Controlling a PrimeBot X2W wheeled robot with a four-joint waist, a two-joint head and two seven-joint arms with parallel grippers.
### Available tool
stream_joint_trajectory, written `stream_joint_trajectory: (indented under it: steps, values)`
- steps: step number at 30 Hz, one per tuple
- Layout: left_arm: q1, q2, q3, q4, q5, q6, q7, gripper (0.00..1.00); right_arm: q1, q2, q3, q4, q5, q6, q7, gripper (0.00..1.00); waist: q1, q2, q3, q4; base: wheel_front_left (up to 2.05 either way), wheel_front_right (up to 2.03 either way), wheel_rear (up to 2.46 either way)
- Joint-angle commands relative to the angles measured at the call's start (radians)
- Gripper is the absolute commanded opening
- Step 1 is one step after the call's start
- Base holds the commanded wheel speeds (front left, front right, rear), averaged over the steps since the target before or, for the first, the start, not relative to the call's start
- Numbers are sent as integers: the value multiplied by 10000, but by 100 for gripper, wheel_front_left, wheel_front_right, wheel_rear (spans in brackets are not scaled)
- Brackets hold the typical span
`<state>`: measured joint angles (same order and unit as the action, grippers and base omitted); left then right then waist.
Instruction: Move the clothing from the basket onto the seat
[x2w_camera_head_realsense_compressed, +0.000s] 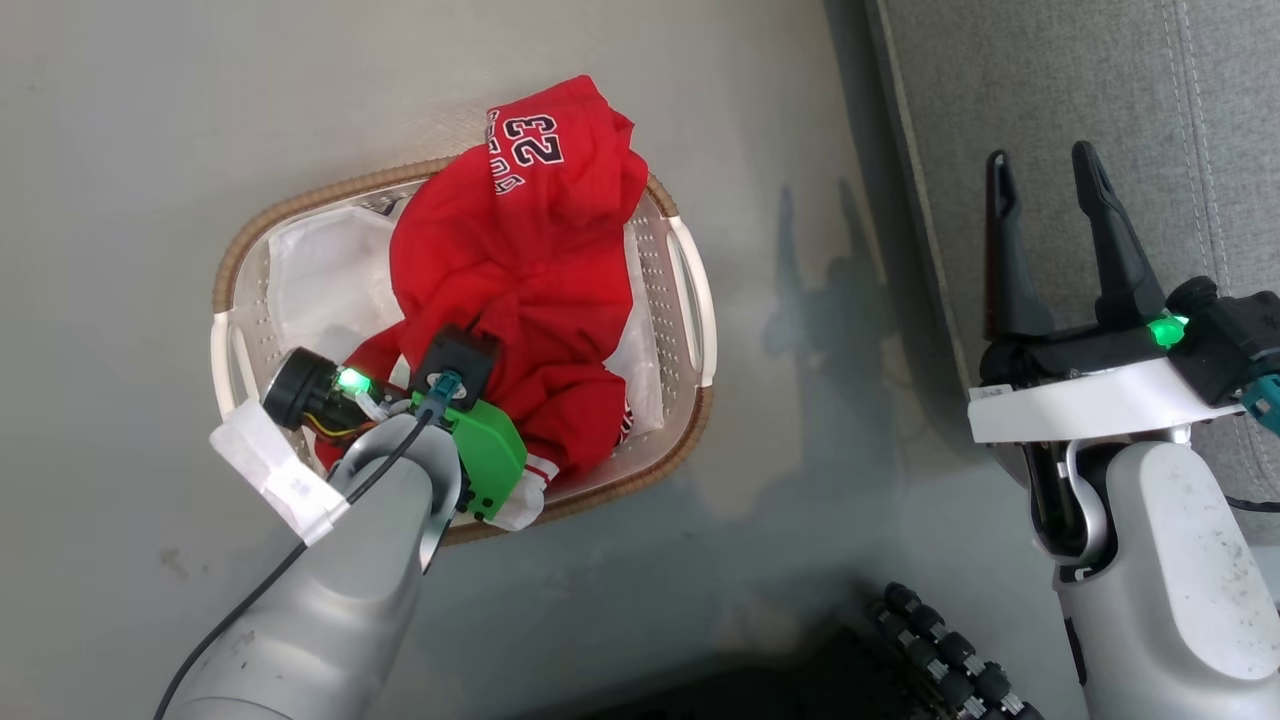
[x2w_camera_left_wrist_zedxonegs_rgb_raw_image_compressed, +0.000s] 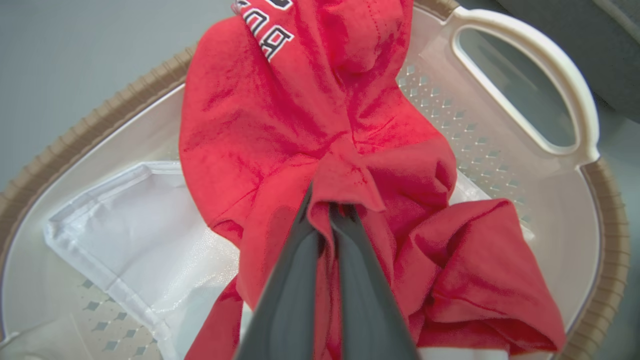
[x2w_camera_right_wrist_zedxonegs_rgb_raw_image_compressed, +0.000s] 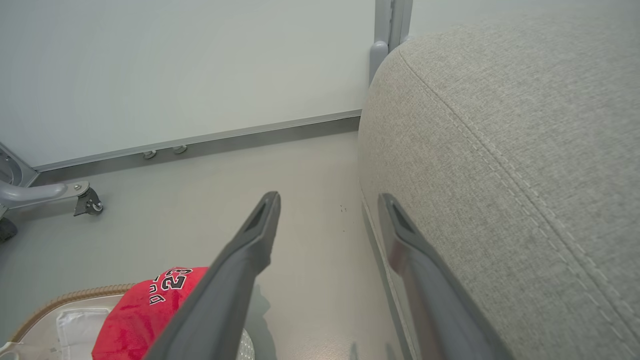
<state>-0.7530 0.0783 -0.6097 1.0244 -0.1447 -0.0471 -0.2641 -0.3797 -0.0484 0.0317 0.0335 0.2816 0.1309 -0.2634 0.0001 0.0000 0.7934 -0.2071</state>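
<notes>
Right now the clothing (x2w_camera_head_realsense_compressed: 520, 280) lies heaped in the basket (x2w_camera_head_realsense_compressed: 300, 205). It forms a red mound whose long axis runs from the near rim to the far rim, and the end with the black 23 spills over the far rim, pointing away from me. My left gripper (x2w_camera_left_wrist_zedxonegs_rgb_raw_image_compressed: 326, 209) reaches down into the basket, pinched tight on a fold of this red fabric at the mound's near side. White liner (x2w_camera_head_realsense_compressed: 320, 270) lies uncovered in the basket's left half. On the right, the basket's handle (x2w_camera_head_realsense_compressed: 697, 300) faces the seat (x2w_camera_head_realsense_compressed: 1100, 90), with a strip of bare floor (x2w_camera_head_realsense_compressed: 800, 120) between them. My right gripper (x2w_camera_head_realsense_compressed: 1042, 170) hangs over the seat's edge nearest the basket, jaws spread wide. Beyond the basket, a grey castor leg (x2w_camera_right_wrist_zedxonegs_rgb_raw_image_compressed: 75, 195) stands by the wall (x2w_camera_right_wrist_zedxonegs_rgb_raw_image_compressed: 175, 75).
</notes>
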Motion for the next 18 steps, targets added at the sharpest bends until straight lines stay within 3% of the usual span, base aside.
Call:
stream_joint_trajectory:
  steps: [1, 10, 18]
  values:
    - [26, 89, 70, -190, -78, 69, -3, 0, -106, -36, -1, 47, 31, -3, -21, 100, -1, 0, -74, 43, 0, 0, 0]
    - [317, 232, 500, -1575, -299, 10, -4, 0, 125, -34, -228, 239, -254, -3, -21, 100, -1, 0, -893, 392, 0, 0, 0]
    - [910, 231, 747, -3061, -400, -359, -6, 0, 654, -41, -478, 485, -674, -5, -21, 100, -1, 0, -2507, 1012, 0, 0, 0]
